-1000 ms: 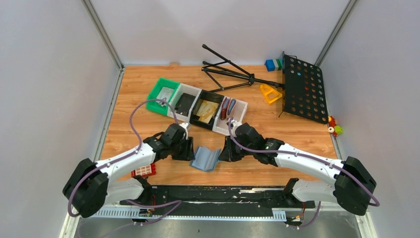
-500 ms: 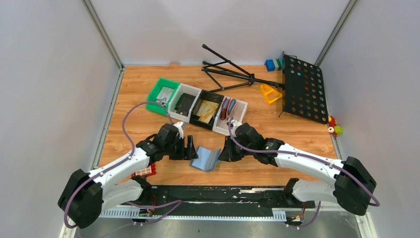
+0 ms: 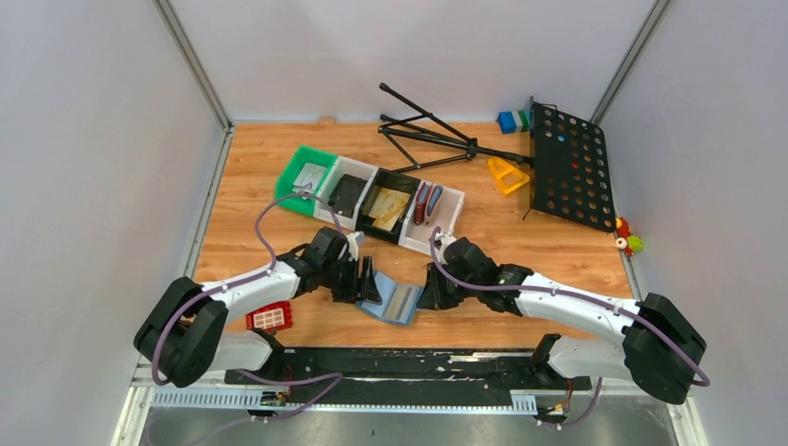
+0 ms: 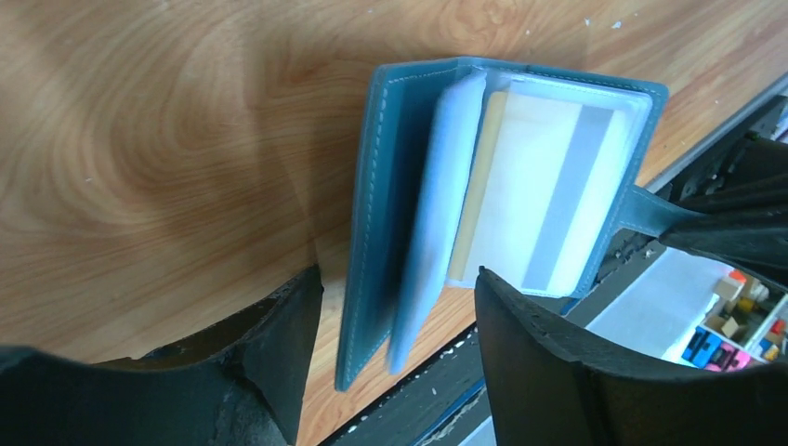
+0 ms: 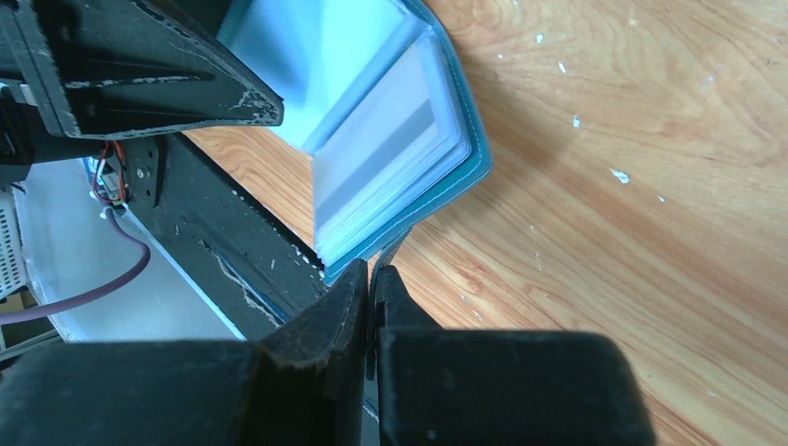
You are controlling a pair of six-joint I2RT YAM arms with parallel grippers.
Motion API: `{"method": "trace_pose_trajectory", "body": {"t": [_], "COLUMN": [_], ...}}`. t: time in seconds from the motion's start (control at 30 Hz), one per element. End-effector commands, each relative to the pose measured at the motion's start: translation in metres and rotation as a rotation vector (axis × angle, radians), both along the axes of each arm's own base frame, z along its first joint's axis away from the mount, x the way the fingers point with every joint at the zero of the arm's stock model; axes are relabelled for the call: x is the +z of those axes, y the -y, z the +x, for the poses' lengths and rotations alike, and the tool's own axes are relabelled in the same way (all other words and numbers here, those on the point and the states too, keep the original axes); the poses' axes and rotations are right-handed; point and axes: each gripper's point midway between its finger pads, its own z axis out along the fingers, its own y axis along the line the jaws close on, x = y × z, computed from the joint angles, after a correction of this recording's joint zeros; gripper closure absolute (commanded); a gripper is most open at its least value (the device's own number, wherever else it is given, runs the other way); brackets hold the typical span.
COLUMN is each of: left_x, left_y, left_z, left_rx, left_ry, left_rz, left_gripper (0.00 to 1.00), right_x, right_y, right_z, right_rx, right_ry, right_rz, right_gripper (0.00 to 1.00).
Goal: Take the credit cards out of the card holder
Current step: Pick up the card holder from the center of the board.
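**Table** (image 3: 520, 251): wooden top. The work sits near its front edge, between the two arms.

**Wallet** (image 3: 390, 299): slate-blue bifold, held open at a tilt over the wood with its lighter inside facing up and its clear sleeves fanned loosely.

**Left gripper** (image 4: 398, 279): jaws apart and gripping nothing. They straddle the wallet's left cover and one loose sleeve leaf.

**Right gripper** (image 5: 374, 277): pinched tight on the small tab at the wallet's right edge, anchoring it.

**Cards** (image 4: 558, 186): a pale card with a grey stripe sits in the top right-hand sleeve. A gold-tan card (image 4: 474, 186) shows one long edge just beneath it. Both are inside the wallet. Whether more lie deeper is hard to tell through the plastic.

**Handling note:** the step in hand looks like getting the left jaws onto a card.
- The right grip should hold firm so the soft wallet cannot slide or fold.
- The left jaws want to clear the floppy leaf and close on the exposed card edge alone, not the sleeve with it.
- The card should then be drawn along the sleeve's open side, to avoid dragging the whole wallet.
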Motion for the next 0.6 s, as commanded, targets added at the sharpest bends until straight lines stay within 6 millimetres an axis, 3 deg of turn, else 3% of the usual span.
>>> {"method": "trace_pose_trajectory", "body": {"t": [0.0, 0.13, 0.47, 0.57], "left_x": [-0.001, -0.001, 0.0, 0.01], "left_y": [0.008, 0.01, 0.021, 0.017], "left_z": [-0.004, -0.002, -0.002, 0.003], "left_rx": [-0.031, -0.043, -0.05, -0.026], "left_ry": [-0.024, -0.015, 0.0, 0.058], "left_rz": [-0.043, -0.051, -0.139, -0.138], "left_gripper": [0.33, 0.51, 0.77, 0.86], "right_x": [0.001, 0.005, -0.007, -0.007], "right_y": [0.0, -0.001, 0.009, 0.012], "right_z": [0.001, 0.002, 0.004, 0.012], "right_rx": [-0.003, 0.003, -0.047, -0.077], "right_ry": [0.004, 0.016, -0.001, 0.033], "right_rz": [0.02, 0.024, -0.021, -0.033], "right_gripper": [1.0, 1.0, 1.0, 0.9]}}
